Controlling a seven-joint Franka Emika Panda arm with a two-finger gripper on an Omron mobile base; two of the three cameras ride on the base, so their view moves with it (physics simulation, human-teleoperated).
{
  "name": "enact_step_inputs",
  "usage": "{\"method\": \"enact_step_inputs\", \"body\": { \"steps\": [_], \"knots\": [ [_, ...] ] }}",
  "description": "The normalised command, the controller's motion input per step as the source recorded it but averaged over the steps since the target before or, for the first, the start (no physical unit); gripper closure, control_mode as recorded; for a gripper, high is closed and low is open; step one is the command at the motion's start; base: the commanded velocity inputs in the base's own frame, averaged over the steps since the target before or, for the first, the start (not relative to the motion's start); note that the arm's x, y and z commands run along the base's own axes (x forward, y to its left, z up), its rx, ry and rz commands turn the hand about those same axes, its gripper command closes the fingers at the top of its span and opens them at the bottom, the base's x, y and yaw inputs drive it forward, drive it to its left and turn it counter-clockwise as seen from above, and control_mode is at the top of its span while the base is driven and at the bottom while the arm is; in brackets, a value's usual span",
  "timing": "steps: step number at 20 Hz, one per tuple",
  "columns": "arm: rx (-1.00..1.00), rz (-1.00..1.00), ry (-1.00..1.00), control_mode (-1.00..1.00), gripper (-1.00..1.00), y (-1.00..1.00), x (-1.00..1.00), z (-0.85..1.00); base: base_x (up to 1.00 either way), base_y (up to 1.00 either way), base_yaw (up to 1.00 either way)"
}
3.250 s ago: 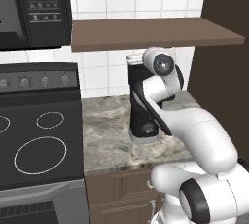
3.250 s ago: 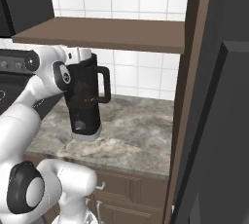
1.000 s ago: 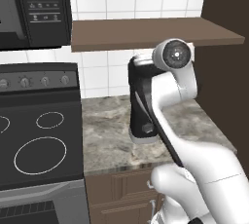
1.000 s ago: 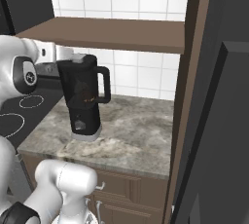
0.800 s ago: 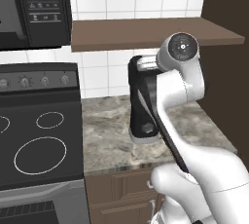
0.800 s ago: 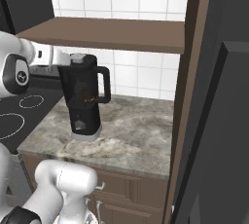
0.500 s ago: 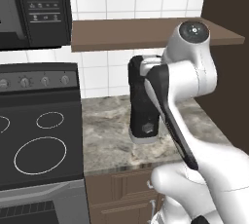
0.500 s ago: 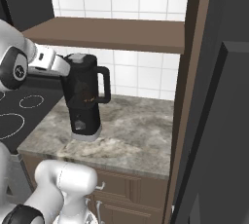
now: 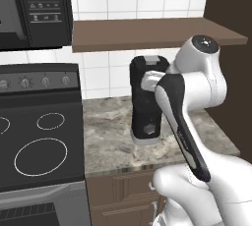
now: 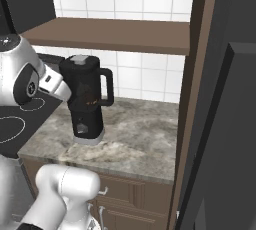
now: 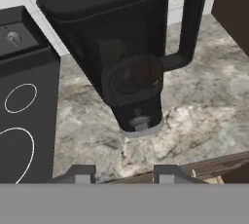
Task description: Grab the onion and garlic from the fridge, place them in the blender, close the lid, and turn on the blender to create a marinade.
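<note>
The black blender (image 9: 145, 103) stands upright on the marble counter (image 9: 108, 136), its loop handle (image 10: 107, 88) pointing right. The lid (image 10: 80, 60) with its grey square centre sits on the jug's top. A dim brownish round shape (image 11: 144, 71) and a paler one (image 11: 112, 50) show through the jug wall; I cannot tell for sure that they are the onion and garlic. My gripper (image 11: 124, 175) hovers in front of the blender, level with the jug and above the round knob (image 11: 140, 122). Its fingertips stand apart with nothing between them.
A black stove (image 9: 34, 146) with ring burners adjoins the counter on the left. A brown shelf (image 9: 147, 32) hangs just above the blender. The grey fridge door (image 10: 232, 124) and a brown cabinet side (image 10: 192, 99) close off the right.
The arm's elbow has swung down and to the right, and the hand has drawn back from the blender's top and come down in front of the jug. The blender and its lid have not moved.
</note>
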Motion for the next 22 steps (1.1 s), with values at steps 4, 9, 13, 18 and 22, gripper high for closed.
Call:
{"method": "enact_step_inputs", "body": {
  "steps": [4,9,13,18,22],
  "knots": [
    [0.02,0.00,0.00,-1.00,1.00,0.17,-0.03,-0.84,0.00,0.00,0.00],
    [-0.01,0.01,0.00,-1.00,1.00,0.00,0.00,-0.30,0.00,0.00,0.00],
    [0.00,0.01,0.00,-1.00,1.00,0.00,0.00,-0.03,0.00,0.00,0.00],
    [0.00,0.00,0.00,-1.00,1.00,0.00,0.00,0.00,0.00,0.00,0.00],
    [0.00,0.00,0.00,-1.00,1.00,0.00,0.02,-0.11,0.00,0.00,0.00]
  ]
}}
